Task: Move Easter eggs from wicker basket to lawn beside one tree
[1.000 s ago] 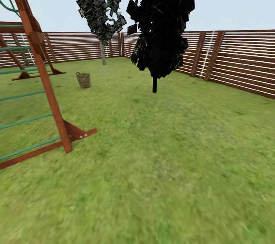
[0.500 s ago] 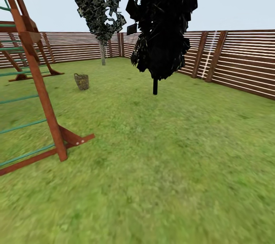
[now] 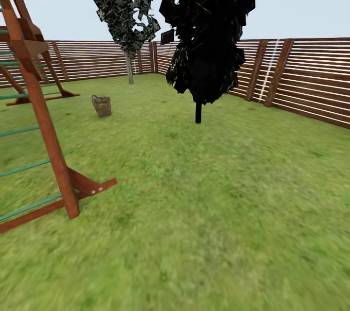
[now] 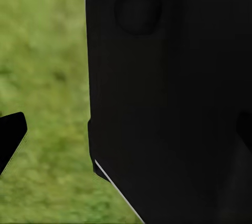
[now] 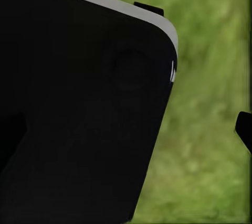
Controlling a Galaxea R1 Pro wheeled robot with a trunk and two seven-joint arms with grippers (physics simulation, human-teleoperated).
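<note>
A large black body (image 5: 79, 119) with a rounded corner and a thin pale edge spreads from the centre out to 9 o'clock, with a faint round recess in its face. Blurred green lawn (image 5: 205, 145) shows from 12 through 3 to 5 o'clock. A small dark tip (image 5: 244, 128) pokes in at 3 o'clock; whether the jaws are apart or closed cannot be told.

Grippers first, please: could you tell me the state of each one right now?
Left gripper: cannot be told; dark robot body blocks the wrist view.
Right gripper: cannot be told, likewise.
</note>
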